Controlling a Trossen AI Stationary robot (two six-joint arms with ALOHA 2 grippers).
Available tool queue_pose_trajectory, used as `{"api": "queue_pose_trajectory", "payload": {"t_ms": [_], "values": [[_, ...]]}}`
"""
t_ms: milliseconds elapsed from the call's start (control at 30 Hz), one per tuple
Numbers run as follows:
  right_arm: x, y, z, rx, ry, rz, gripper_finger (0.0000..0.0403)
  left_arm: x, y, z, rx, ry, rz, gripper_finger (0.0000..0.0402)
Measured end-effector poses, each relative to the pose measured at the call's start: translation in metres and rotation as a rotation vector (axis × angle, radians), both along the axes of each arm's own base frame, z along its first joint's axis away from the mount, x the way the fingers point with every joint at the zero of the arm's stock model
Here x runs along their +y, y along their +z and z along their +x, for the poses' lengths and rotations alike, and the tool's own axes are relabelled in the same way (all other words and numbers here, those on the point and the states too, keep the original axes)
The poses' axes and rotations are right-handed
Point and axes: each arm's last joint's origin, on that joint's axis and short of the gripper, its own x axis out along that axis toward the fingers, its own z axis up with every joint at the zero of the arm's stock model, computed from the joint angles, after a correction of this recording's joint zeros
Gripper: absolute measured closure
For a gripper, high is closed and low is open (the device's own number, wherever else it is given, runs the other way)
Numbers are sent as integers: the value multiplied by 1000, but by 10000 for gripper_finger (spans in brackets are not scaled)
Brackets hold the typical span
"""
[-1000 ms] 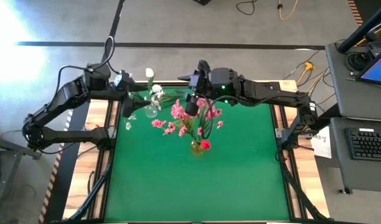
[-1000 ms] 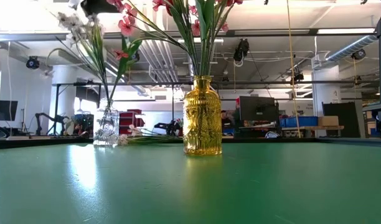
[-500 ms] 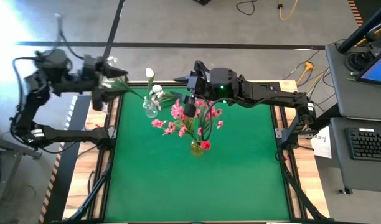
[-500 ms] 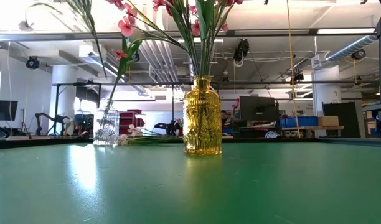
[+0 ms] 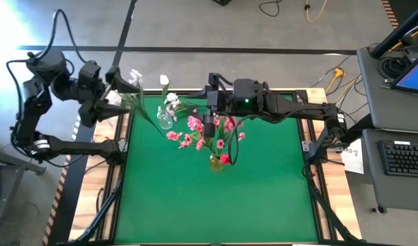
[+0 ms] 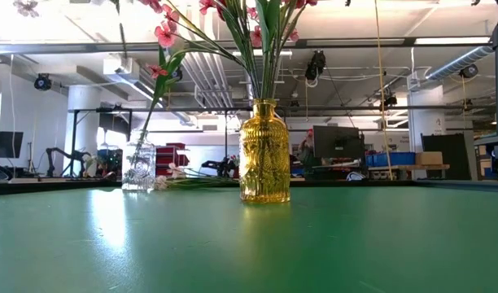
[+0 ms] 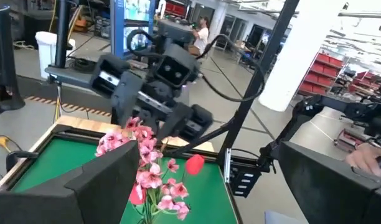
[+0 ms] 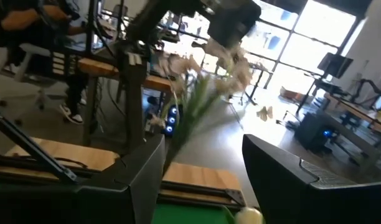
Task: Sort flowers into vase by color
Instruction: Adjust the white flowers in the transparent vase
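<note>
Evidently the flowers are light, springy things: thin green stems that bend easily, with top-heavy blossom heads that swing when carried, so I judge the best hold is on the bare stem well below the blossoms, firm enough that the smooth stem does not slide or twist between the fingers. Taking the yellow glass vase (image 5: 216, 162) as the landmark, the pink blossom sprays (image 5: 195, 130) and a red tulip (image 5: 225, 158) already stand in it, fanning out above its neck. A small clear glass vase (image 5: 165, 121) stands to its left and further back, with white blossoms (image 5: 171, 100) just above it. The left gripper (image 5: 117, 87) is raised well to the left of the yellow vase, beyond the green table (image 5: 216, 205) edge, open and empty beside a white blossom spray (image 5: 132, 77) whose stem trails down toward the clear vase. The right gripper (image 5: 209, 124) hangs directly over the pink sprays, just behind and above the yellow vase; its jaws stand apart with nothing between them, as the right wrist view shows. Both vases are glass and look narrow-necked, so a swinging stem could tip the lighter clear one, in my judgement. No brand, label or legible writing can be made out on the vases or flowers.
</note>
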Motion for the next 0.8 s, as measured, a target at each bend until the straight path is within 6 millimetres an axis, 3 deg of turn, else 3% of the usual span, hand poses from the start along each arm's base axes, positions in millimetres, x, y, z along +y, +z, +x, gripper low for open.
{"api": "queue_pose_trajectory", "payload": {"t_ms": [333,567,800], "values": [[24,1,0,-11,10,-2,189,-7,-1,27,-147,-234,52,35],[24,0,2,-15,-4,63,129,-22,-1,50,-167,-385,55,35],[24,-19,24,-17,-4,118,80,-34,1,71,-218,-482,64,35]]}}
